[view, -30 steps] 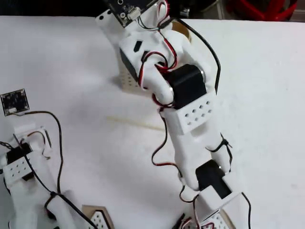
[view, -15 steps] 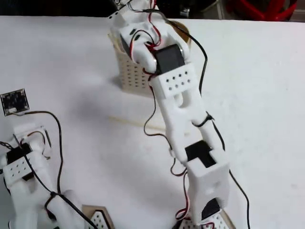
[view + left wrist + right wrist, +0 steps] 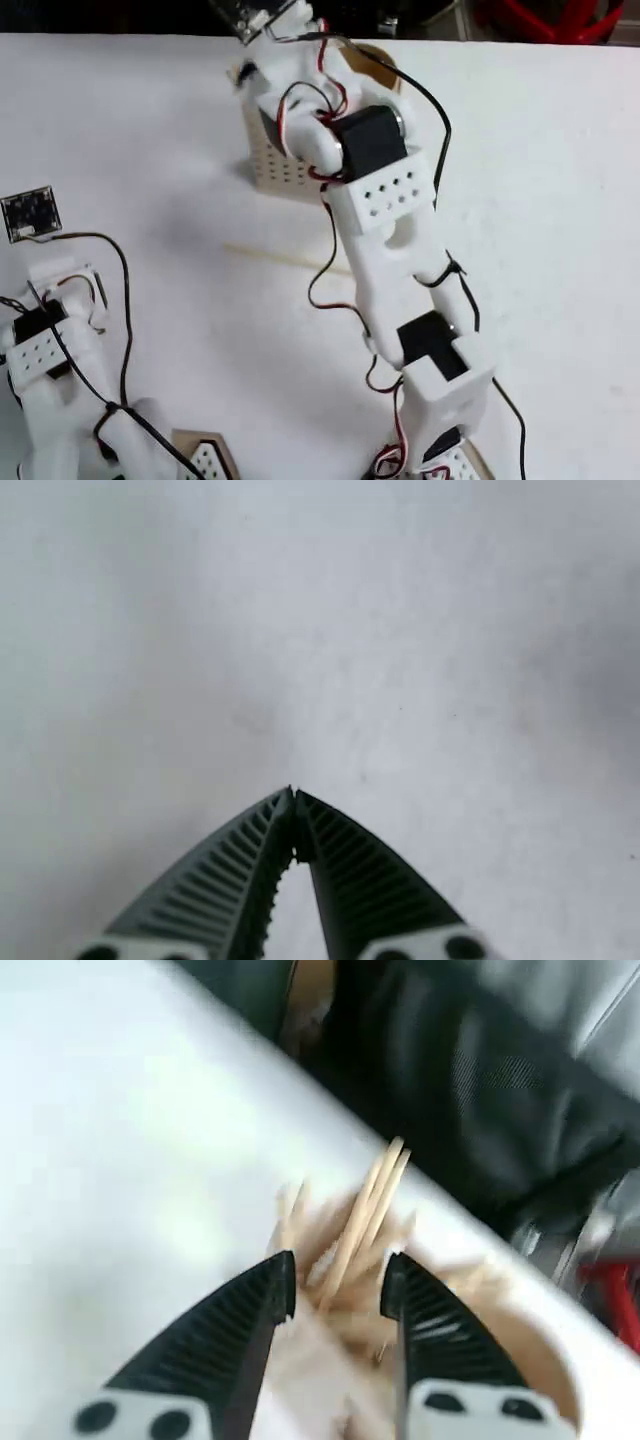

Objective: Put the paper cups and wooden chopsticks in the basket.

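tabletop (image 3: 150,120): one loose chopstick (image 3: 270,254) lies near the basket, yet to be picked up | basket (image 3: 275,165): chopsticks (image 3: 372,1198) poke up inside; whether cups are in, can't tell | right gripper (image 3: 337,1265): above basket, jaws apart, empty | left gripper (image 3: 294,795): pinched closed, holding nothing

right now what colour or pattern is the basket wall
Pale cream with a grid of small holes; the basket shows best in the high view.

Bright, even light from above whitens the table (image 3: 560,150); soft shadows (diffuse, grey) lie beside the basket (image 3: 272,168) and under the right arm (image 3: 385,270). Ahead of the fingertips of the left gripper (image 3: 293,796), dull grey shading; beyond those of the right gripper (image 3: 337,1265), pale chopsticks in the basket, clearly lit.
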Action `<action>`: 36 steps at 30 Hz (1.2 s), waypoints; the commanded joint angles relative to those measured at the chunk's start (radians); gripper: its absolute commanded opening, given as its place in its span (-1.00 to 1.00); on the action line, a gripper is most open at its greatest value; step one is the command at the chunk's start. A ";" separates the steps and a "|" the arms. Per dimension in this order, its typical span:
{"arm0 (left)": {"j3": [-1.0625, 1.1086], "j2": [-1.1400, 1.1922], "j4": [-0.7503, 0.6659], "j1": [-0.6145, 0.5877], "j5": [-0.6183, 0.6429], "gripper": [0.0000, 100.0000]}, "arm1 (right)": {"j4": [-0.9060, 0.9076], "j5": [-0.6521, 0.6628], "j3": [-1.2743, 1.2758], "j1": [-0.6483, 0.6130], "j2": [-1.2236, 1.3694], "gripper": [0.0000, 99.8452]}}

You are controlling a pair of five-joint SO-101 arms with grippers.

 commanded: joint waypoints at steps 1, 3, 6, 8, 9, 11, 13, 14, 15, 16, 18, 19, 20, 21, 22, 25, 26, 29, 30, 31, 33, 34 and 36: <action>-0.026 -0.022 -0.017 -0.007 0.005 -0.95 | 0.165 0.051 -0.029 -0.022 -0.054 -0.69; -0.026 -0.022 -0.017 -0.007 0.005 -0.95 | 0.239 0.121 -0.006 -0.053 -0.044 -0.69; -0.026 -0.022 -0.017 -0.007 0.005 -0.95 | 0.265 0.219 0.098 -0.087 -0.030 -0.69; -0.026 -0.022 -0.017 -0.007 0.005 -0.95 | 0.260 0.264 0.198 -0.102 -0.022 -0.69; -0.026 -0.022 -0.017 -0.007 0.005 -0.95 | 0.259 0.284 0.247 -0.114 -0.019 -0.69; -0.023 -0.022 -0.017 -0.007 0.005 -0.95 | 0.259 0.321 0.334 -0.139 -0.012 -0.69; -0.020 -0.022 -0.018 -0.007 0.005 -0.95 | 0.229 0.358 0.417 -0.157 0.004 -0.69; -0.020 -0.022 -0.018 -0.007 0.005 -0.95 | 0.203 0.370 0.454 -0.159 0.016 -0.69; -0.020 -0.022 -0.018 -0.007 0.005 -0.95 | 0.168 0.382 0.494 -0.160 0.031 -0.69; -0.020 -0.022 -0.018 -0.007 0.005 -0.95 | 0.128 0.394 0.528 -0.159 0.051 -0.69; -0.020 -0.022 -0.018 -0.007 0.005 -0.95 | 0.051 0.425 0.582 -0.156 0.097 -0.69; -0.020 -0.022 -0.018 -0.007 0.005 -0.95 | 0.021 0.439 0.597 -0.154 0.124 -0.69; -0.020 -0.022 -0.018 -0.007 0.005 -0.95 | -0.002 0.446 0.608 -0.154 0.153 -0.70; -0.020 -0.022 -0.018 -0.007 0.005 -0.95 | -0.021 0.450 0.611 -0.156 0.182 -0.70; -0.020 -0.022 -0.018 -0.007 0.005 -0.95 | -0.039 0.451 0.611 -0.157 0.213 -0.70; -0.020 -0.022 -0.018 -0.007 0.005 -0.95 | -0.107 0.451 0.611 -0.154 0.292 -0.70; -0.020 -0.022 -0.018 -0.007 0.005 -0.95 | -0.130 0.451 0.611 -0.151 0.314 -0.70; -0.020 -0.022 -0.018 -0.007 0.005 -0.95 | -0.186 0.451 0.611 -0.134 0.364 -0.70; -0.020 -0.022 -0.018 -0.007 0.005 -0.95 | -0.202 0.451 0.611 -0.133 0.378 -0.70; -0.020 -0.022 -0.018 -0.007 0.005 -0.95 | -0.209 0.451 0.611 -0.131 0.390 -0.70; -0.020 -0.022 -0.018 -0.007 0.005 -0.95 | -0.211 0.451 0.611 -0.131 0.407 -0.70; -0.020 -0.022 -0.018 -0.007 0.005 -0.95 | -0.211 0.451 0.611 -0.133 0.415 -0.72; -0.020 -0.022 -0.018 -0.007 0.005 -0.95 | -0.213 0.451 0.609 -0.133 0.418 -0.81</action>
